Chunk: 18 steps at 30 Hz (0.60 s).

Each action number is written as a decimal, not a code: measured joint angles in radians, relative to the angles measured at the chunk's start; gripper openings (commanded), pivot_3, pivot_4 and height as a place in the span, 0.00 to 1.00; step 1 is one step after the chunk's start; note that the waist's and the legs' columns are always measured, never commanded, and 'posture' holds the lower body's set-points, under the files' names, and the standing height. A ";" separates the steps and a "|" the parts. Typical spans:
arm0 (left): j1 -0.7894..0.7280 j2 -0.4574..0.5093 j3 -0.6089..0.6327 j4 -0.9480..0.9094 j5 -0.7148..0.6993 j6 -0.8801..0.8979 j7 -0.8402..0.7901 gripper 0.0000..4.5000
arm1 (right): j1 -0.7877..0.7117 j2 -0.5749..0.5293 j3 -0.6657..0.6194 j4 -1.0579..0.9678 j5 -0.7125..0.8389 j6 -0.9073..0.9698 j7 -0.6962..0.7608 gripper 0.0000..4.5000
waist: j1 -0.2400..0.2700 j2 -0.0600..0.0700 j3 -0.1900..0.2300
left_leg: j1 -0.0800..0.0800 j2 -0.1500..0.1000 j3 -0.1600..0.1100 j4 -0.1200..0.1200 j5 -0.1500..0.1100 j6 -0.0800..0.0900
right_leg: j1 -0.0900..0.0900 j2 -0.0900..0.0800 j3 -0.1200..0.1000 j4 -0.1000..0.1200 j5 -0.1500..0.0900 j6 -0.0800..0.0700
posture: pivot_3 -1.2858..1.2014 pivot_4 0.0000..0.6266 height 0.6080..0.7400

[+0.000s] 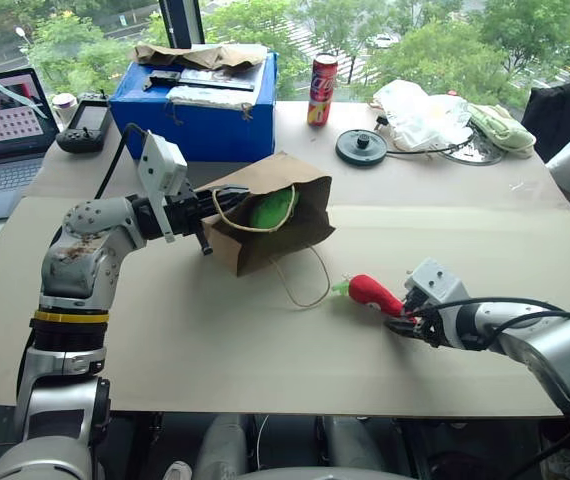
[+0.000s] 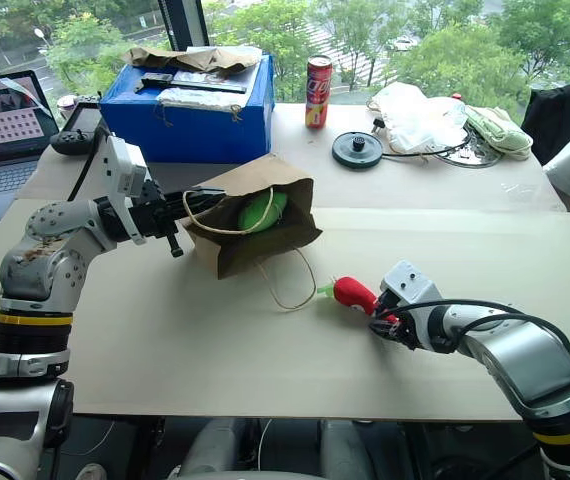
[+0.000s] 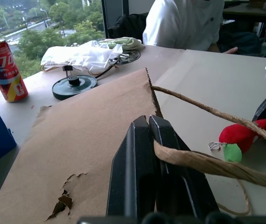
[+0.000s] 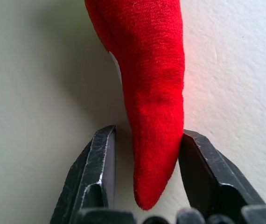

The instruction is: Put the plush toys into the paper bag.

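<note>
The brown paper bag (image 1: 290, 180) lies on its side mid-table, mouth toward me, with the round green plush toy (image 1: 270, 208) inside it. My left gripper (image 1: 203, 222) is shut on the bag's rim, and one twine handle (image 3: 203, 163) crosses its fingers (image 3: 137, 154). The second handle loop (image 1: 305, 285) trails on the table. To the right of the bag lies the red chili plush toy (image 1: 373, 290), green stem toward the bag. My right gripper (image 1: 402, 322) is closing from both sides on the chili's (image 4: 154, 93) pointed tip, which rests on the table.
A blue box (image 1: 200, 115) topped with crumpled brown paper stands behind the bag. Along the back are a red can (image 1: 322, 90), a black round disc (image 1: 361, 147) and a white plastic bag (image 1: 420, 112). A laptop (image 1: 0, 130) sits far left. A person in white (image 3: 184, 23) is beyond the table.
</note>
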State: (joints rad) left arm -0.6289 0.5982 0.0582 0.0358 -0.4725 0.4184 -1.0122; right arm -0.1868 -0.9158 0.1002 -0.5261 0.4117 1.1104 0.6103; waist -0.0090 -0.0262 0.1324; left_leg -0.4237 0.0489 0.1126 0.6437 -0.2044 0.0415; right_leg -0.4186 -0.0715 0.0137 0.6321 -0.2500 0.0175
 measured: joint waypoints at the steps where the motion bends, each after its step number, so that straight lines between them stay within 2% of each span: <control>1: 0.000 0.000 0.000 0.000 0.000 0.000 0.000 0.00 | -0.003 0.006 0.000 0.003 -0.003 0.000 -0.003 0.14 | 0.000 0.000 0.000 | 0.000 0.000 0.000 0.000 0.000 0.000 | 0.000 0.000 0.000 0.000 0.000 0.000 | 0.52 0.24 0.99; 2: 0.000 0.000 0.000 0.000 0.000 0.000 0.000 0.00 | -0.004 0.008 0.000 0.006 -0.006 -0.001 -0.003 0.05 | 0.000 0.000 0.000 | 0.000 0.000 0.000 0.000 0.000 0.000 | 0.000 0.000 0.000 0.000 0.000 0.000 | 0.52 0.24 0.99; 3: 0.000 0.000 0.000 0.000 0.000 0.000 0.000 0.00 | -0.005 0.008 0.000 0.006 -0.007 -0.001 -0.003 0.02 | 0.000 0.000 0.000 | 0.000 0.000 0.000 0.000 0.000 0.000 | 0.000 0.000 0.000 0.000 0.000 0.000 | 0.52 0.24 0.99; 10: 0.000 0.000 0.000 0.000 0.000 0.000 0.000 0.00 | -0.004 0.013 -0.011 0.006 -0.006 -0.005 -0.001 0.02 | 0.000 0.000 0.000 | 0.000 0.000 0.000 0.000 0.000 0.000 | 0.000 0.000 0.000 0.000 0.000 0.000 | 0.52 0.24 0.99; 14: 0.000 0.000 0.000 0.001 0.000 0.000 0.000 0.00 | -0.014 0.024 -0.090 -0.040 0.039 -0.028 0.031 0.02 | 0.000 0.000 0.000 | 0.000 0.000 0.000 0.000 0.000 0.000 | 0.000 0.000 0.000 0.000 0.000 0.000 | 0.52 0.24 0.99; 18: -0.001 -0.001 0.000 0.002 0.000 0.000 0.001 0.00 | -0.121 0.075 -0.155 -0.103 0.123 -0.013 0.042 0.02 | -0.003 0.000 0.000 | 0.000 0.000 -0.001 0.000 0.000 0.000 | 0.000 0.001 0.000 0.001 0.000 0.000 | 0.52 0.24 0.99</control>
State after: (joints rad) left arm -0.6298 0.5977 0.0578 0.0373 -0.4722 0.4184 -1.0109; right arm -0.3075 -0.8411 -0.0544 -0.6292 0.5346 1.0970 0.6521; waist -0.0123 -0.0261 0.1324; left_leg -0.4233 0.0494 0.1120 0.6439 -0.2044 0.0415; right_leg -0.4185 -0.0706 0.0140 0.6328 -0.2499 0.0174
